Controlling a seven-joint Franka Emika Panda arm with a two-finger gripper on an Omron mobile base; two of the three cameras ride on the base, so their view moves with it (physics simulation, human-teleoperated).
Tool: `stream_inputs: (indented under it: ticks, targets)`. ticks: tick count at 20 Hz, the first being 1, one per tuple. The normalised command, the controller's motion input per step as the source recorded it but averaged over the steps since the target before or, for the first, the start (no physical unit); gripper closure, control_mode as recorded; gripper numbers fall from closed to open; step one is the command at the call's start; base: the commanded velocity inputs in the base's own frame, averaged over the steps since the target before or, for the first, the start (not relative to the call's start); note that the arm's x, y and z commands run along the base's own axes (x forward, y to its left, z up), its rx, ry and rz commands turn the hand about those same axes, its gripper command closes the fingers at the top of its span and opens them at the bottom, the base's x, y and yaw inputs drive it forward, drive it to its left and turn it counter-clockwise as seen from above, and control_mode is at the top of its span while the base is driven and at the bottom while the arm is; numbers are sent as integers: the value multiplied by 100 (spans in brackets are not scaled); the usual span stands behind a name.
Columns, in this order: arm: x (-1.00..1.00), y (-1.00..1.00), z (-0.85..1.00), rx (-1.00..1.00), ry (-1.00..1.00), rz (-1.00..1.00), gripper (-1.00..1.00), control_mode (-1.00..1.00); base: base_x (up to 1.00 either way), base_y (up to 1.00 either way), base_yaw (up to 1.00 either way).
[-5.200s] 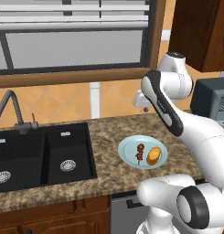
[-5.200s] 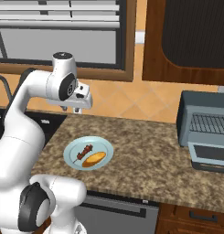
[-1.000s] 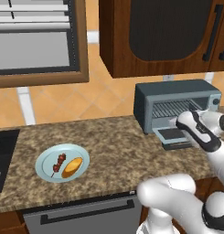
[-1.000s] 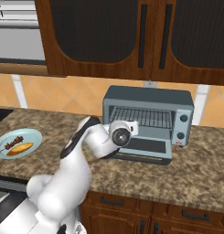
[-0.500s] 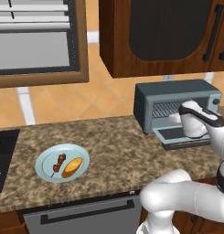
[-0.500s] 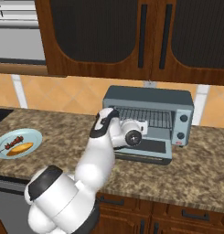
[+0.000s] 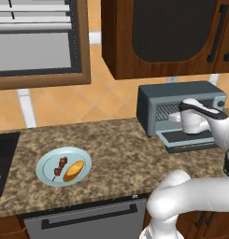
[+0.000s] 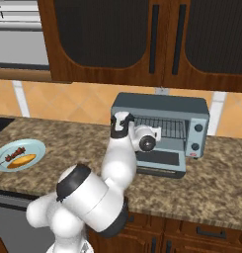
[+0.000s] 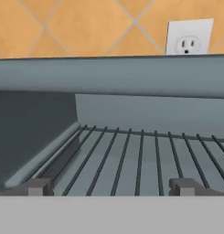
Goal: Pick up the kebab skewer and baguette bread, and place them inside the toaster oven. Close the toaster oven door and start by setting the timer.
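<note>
The arm is swinging further in, and now the claw (image 9: 111, 186) is hanging right at the toaster oven's (image 8: 162, 129) mouth, jaws spread wide and carrying nothing, staring down the wire rack (image 9: 131, 160). The toaster oven door (image 8: 158, 162) is lying dropped open. Odd, because the kebab skewer (image 7: 59, 167) and baguette bread (image 7: 74, 170) are sitting side by side on the blue plate (image 7: 46, 164), close together along the surface (image 7: 120, 149). Both are lying flat, long axes slanting up toward the back right.
</note>
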Motion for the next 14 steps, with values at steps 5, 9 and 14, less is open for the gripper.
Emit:
stream_inputs:
  ticks: [5,9,14]
  targets:
    - [32,0,-36,0,0,0,-100,-100,0,0,0]
    - [34,0,-43,0,0,0,-100,-100,0,0,0]
    - [41,-3,-15,0,-1,0,-100,-100,0,0,0]
